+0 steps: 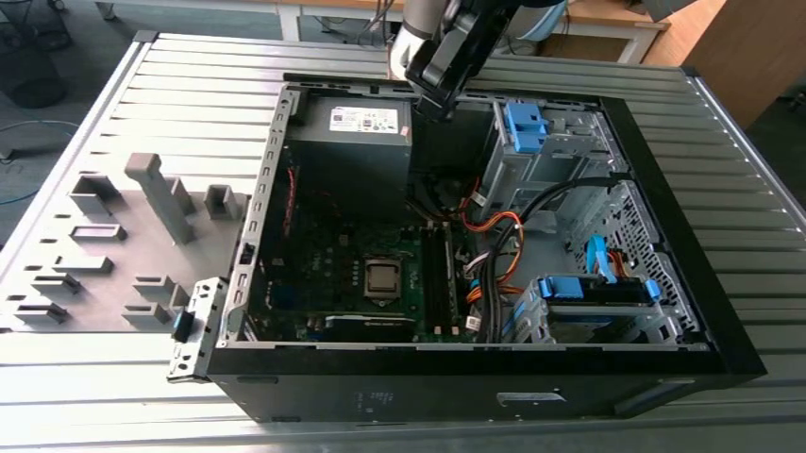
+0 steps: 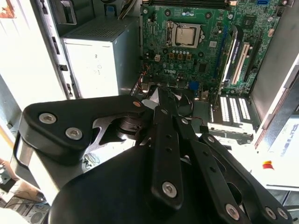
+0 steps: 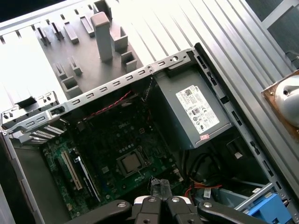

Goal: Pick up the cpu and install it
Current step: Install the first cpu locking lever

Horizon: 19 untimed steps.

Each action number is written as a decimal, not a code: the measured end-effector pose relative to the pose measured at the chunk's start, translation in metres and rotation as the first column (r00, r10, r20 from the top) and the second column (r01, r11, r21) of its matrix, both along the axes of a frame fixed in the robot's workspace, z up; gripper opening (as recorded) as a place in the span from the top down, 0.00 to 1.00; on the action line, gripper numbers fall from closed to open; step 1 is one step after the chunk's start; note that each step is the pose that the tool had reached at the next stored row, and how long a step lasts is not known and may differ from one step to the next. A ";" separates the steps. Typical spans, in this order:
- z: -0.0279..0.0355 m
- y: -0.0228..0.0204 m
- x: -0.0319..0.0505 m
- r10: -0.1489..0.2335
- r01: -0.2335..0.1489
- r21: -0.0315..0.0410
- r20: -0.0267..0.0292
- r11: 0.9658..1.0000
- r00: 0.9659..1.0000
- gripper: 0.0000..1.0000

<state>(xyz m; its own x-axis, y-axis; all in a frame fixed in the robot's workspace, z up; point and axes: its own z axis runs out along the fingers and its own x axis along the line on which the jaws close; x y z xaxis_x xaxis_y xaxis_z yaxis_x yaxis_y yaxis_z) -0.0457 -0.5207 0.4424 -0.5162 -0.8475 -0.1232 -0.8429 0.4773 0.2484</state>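
The cpu [image 1: 381, 275] is a small silvery-grey square lying flat in its socket on the green motherboard [image 1: 330, 257], inside the open computer case [image 1: 655, 203]. Both wrist views show the cpu [image 2: 186, 34] [image 3: 131, 162] from above. My gripper [image 1: 436, 110] hangs high over the far end of the case, beside the power supply box [image 1: 346, 142] and well apart from the chip. In the first wrist view the gripper [image 3: 159, 185] has its fingers [image 3: 153, 186] drawn together with nothing between them. The second wrist view has the gripper [image 2: 164, 95] and its black linkage in front.
A grey tray [image 1: 38, 283] with several plastic blocks lies at the exterior view's left of the case on the ribbed metal table [image 1: 705, 396]. Blue drive brackets [image 1: 523, 127] [image 1: 598, 288], orange and black cables [image 1: 497, 226] and a memory slot [image 1: 437, 274] crowd the case's other side.
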 end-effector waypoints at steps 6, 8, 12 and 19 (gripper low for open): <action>0.0000 0.0000 0.0000 0.000 0.000 -0.002 0.000 1.000 1.000 0.89; -0.0005 0.0000 0.0000 0.000 0.000 -0.001 0.000 1.000 1.000 0.89; -0.0025 0.0000 0.0000 0.000 0.000 -0.002 0.000 1.000 1.000 0.89; -0.0128 0.0000 0.0000 0.000 0.000 -0.002 0.000 1.000 1.000 0.89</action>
